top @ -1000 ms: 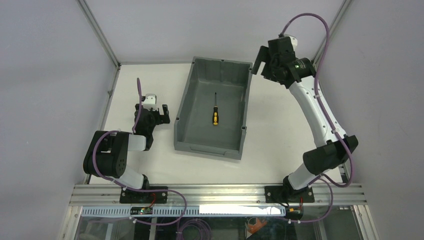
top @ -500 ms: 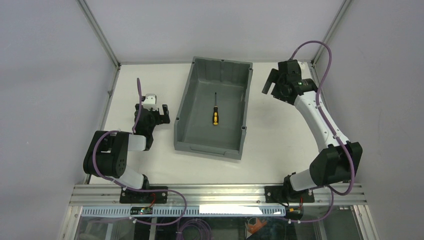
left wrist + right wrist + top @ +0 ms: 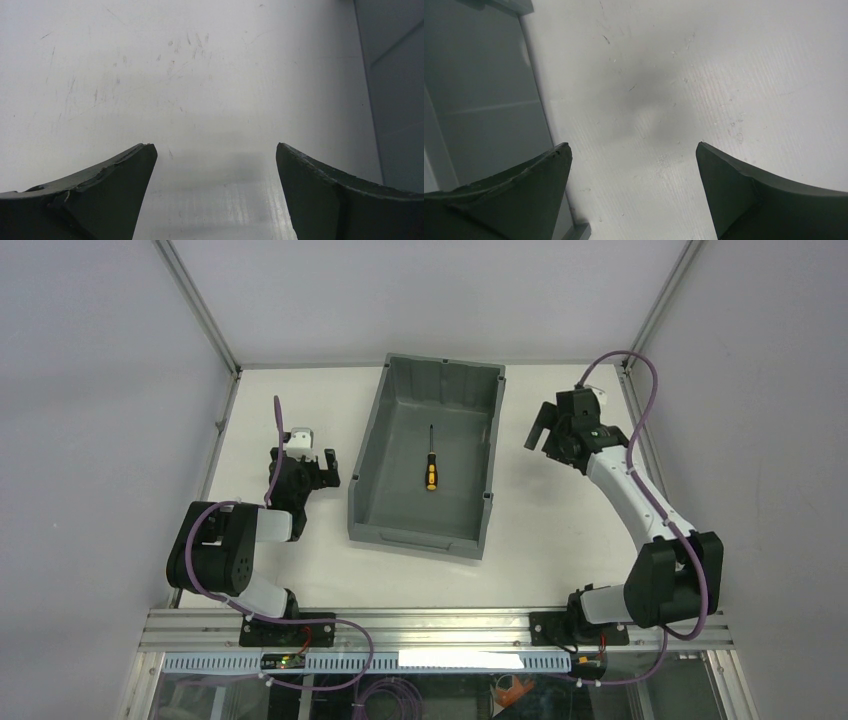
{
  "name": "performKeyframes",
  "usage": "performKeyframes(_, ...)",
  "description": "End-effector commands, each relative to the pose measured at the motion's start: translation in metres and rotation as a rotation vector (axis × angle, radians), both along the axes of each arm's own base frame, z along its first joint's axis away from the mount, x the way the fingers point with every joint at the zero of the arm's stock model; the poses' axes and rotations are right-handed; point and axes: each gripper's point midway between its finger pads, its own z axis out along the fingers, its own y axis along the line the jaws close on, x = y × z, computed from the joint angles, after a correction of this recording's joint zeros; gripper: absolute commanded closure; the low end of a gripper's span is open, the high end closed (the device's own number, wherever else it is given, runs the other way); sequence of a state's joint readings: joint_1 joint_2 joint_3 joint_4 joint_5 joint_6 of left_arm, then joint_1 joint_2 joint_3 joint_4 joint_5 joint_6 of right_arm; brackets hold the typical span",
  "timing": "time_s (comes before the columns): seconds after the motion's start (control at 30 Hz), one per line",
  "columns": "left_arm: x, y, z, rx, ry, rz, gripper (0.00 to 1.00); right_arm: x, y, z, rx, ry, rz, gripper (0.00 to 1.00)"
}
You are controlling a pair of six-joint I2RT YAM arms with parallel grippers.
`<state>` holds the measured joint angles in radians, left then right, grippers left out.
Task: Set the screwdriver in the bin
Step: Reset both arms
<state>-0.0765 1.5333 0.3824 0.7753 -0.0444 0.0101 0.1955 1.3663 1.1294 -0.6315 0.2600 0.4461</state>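
So the screwdriver (image 3: 431, 468) was already lying flat on the floor of the bin (image 3: 372, 452), roughly in the middle. Its yellow-and-black handle pointed toward the near side and the thin dark shaft toward the far wall, and nothing was touching it. The bin itself sat on the white table (image 3: 270, 410) between the two arms, a bit skewed rather than square to the table edge.

The right gripper (image 3: 538, 430) was off to the right of the bin, outside it and near its far right corner. In the right wrist view the right gripper (image 3: 633, 146) had its jaws spread wide with nothing between them. Below it was just scuffed tabletop (image 3: 704, 75), with the grey outer wall of the bin (image 3: 479, 100) running along the left of that view.

The left gripper (image 3: 300, 462) was on the other side, sitting low just beside the bin's left wall with its arm folded up behind it. From the left wrist camera the left gripper (image 3: 215, 146) was also spread wide and empty over bare scratched table (image 3: 200, 75), with a slice of bin wall (image 3: 397, 90) at the right edge.
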Motion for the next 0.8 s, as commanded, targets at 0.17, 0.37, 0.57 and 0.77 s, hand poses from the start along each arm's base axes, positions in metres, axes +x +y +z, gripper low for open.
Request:
performKeyframes(0.17,0.005,0.001,0.018,-0.015,-0.058,-0.002,0.01,0.005,0.001,-0.006,0.027,-0.072,0.01,0.01)
performKeyframes(0.37,0.005,0.001,0.018,-0.016,-0.058,-0.002,0.01,0.004,0.002,-0.014,0.027,-0.059,0.017,0.01)
performKeyframes(0.57,0.005,0.001,0.017,-0.015,-0.056,-0.002,0.01,0.005,0.003,-0.014,0.03,-0.06,0.021,0.01)
performKeyframes(0.77,0.005,0.001,0.017,-0.016,-0.057,-0.002,0.01,0.006,0.004,-0.014,0.033,-0.058,0.027,0.01)
